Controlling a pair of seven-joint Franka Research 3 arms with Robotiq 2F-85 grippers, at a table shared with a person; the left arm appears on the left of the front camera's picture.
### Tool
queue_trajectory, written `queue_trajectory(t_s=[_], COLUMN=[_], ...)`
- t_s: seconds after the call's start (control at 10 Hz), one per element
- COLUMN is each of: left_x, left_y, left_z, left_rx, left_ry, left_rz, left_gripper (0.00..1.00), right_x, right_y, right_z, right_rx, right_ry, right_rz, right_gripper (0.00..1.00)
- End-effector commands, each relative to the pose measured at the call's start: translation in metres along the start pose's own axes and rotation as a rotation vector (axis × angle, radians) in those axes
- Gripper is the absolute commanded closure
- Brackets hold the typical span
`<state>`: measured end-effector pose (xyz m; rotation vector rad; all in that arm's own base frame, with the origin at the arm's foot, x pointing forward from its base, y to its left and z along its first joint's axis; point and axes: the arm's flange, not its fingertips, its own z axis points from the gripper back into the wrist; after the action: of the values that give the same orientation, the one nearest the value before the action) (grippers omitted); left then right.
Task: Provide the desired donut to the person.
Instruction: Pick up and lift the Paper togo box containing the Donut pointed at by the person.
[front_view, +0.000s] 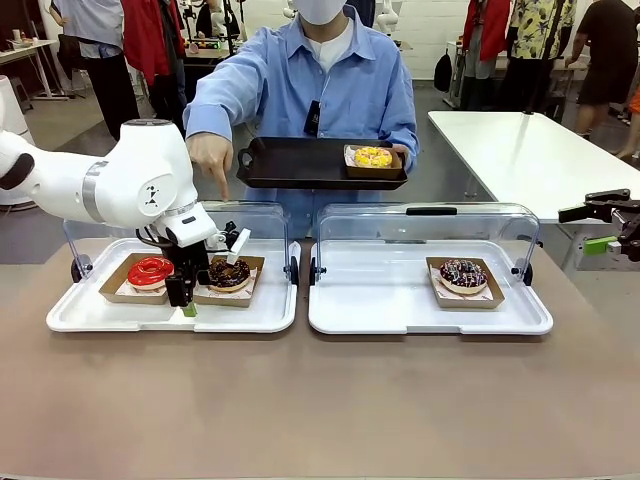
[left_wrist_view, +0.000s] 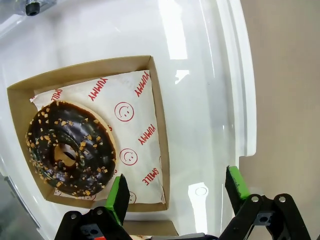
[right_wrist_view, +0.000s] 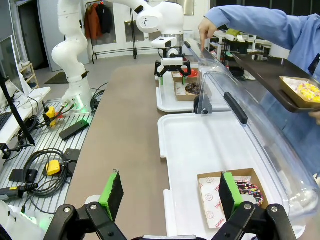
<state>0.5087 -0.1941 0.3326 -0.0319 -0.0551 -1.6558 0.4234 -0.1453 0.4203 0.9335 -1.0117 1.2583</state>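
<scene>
The person in a light blue shirt stands at the far side and points a finger down at the left tray. Their other hand holds a black tray carrying a yellow donut. On the left tray, a red donut and a chocolate donut with nuts sit in cardboard boats. My left gripper hangs open between them; in its wrist view the open gripper is just beside the chocolate donut. My right gripper is open over the table's right side, holding nothing.
The right tray holds a sprinkled chocolate donut in a cardboard boat. Both trays have clear lids raised at the back. Bare brown tabletop lies in front. A white table stands at the back right.
</scene>
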Motion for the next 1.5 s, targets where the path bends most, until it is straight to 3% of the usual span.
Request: queue_trajectory(t_s=[0.0,0.3,0.4,0.5,0.6,0.7,0.9,1.0,1.1,1.4], left_x=[-0.002,-0.0045,-0.0044,-0.0048,-0.0048,-0.0054,-0.0056,-0.0056,-0.0055,-0.0063], left_y=[0.0041,0.0077,0.0085,0.01,0.0081,0.0078,0.0088,0.0077,0.0073,0.0062], left_z=[-0.0072,-0.0133,-0.0134,-0.0123,-0.0126,-0.0126,-0.0109,-0.0112,-0.011,-0.0094], left_rx=[0.011,0.01,0.024,0.032,0.037,0.038,0.035,0.031,0.029,0.022], left_ry=[-0.004,0.009,0.005,0.006,0.003,0.002,0.002,-0.002,-0.003,-0.005], left_rz=[0.027,0.042,0.038,0.032,0.033,0.033,0.028,0.028,0.027,0.013], left_gripper=[0.0,0.0,0.39,0.54,0.93,1.0,1.0,0.88,0.98,1.0], right_x=[-0.0004,-0.0004,-0.0004,-0.0004,-0.0004,-0.0004,-0.0004,-0.0004,-0.0004,-0.0004], right_y=[0.0025,0.0025,0.0025,0.0025,0.0025,0.0025,0.0025,0.0025,0.0025,0.0025], right_z=[-0.0003,-0.0003,-0.0003,-0.0003,-0.0003,-0.0003,-0.0003,-0.0003,-0.0003,-0.0003], right_rx=[-0.001,-0.001,-0.001,-0.001,-0.001,-0.001,-0.001,-0.001,-0.001,-0.001], right_ry=[-0.006,-0.006,-0.006,-0.006,-0.006,-0.006,-0.006,-0.006,-0.006,-0.006], right_rz=[0.002,0.002,0.002,0.002,0.002,0.002,0.002,0.002,0.002,0.002], right_gripper=[0.0,0.0,0.0,0.0,0.0,0.0,0.0,0.0,0.0,0.0])
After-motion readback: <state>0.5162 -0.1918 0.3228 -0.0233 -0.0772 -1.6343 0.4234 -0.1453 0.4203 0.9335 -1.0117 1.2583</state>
